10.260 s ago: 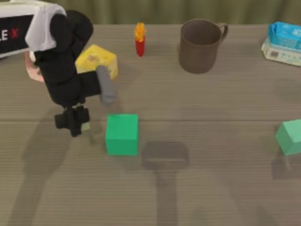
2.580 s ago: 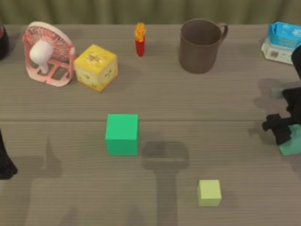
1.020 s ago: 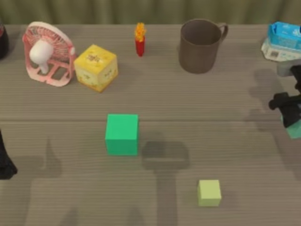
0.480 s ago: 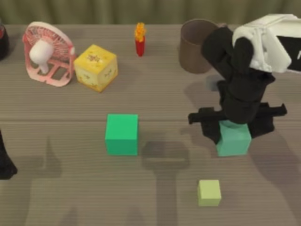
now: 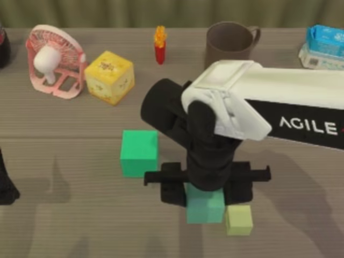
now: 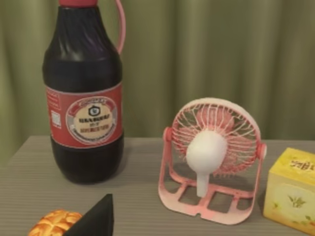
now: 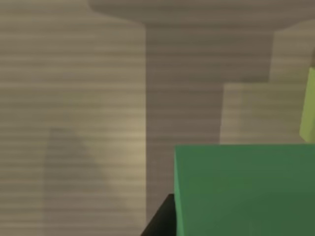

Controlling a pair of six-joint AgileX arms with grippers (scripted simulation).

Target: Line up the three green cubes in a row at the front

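1. Right end effector point(image 5: 206, 189) sits low over the front-centre of the table point(image 5: 64, 226), pinching the teal-green cube point(image 5: 205, 206) between its two fingers.
2. Teal-green cube lies just left of the pale yellow-green cube point(image 5: 238, 220); touching or a hair apart, can't tell.
3. Bright green cube point(image 5: 139, 153) is to the left and further back, apart from the other two.
4. Right wrist view: teal-green cube point(image 7: 246, 189) fills the near field, with a sliver of the pale yellow-green cube point(image 7: 310, 105) at the frame edge.
5. Left arm parked at the top view's left edge; can't tell its end effector state.
6. Along the back: pink fan point(image 5: 54, 59), yellow patterned cube point(image 5: 110, 76), brown mug point(image 5: 230, 38), blue carton point(image 5: 325, 40).
7. Left wrist view shows a dark sauce bottle point(image 6: 84, 98) beside the pink fan point(image 6: 211, 157).
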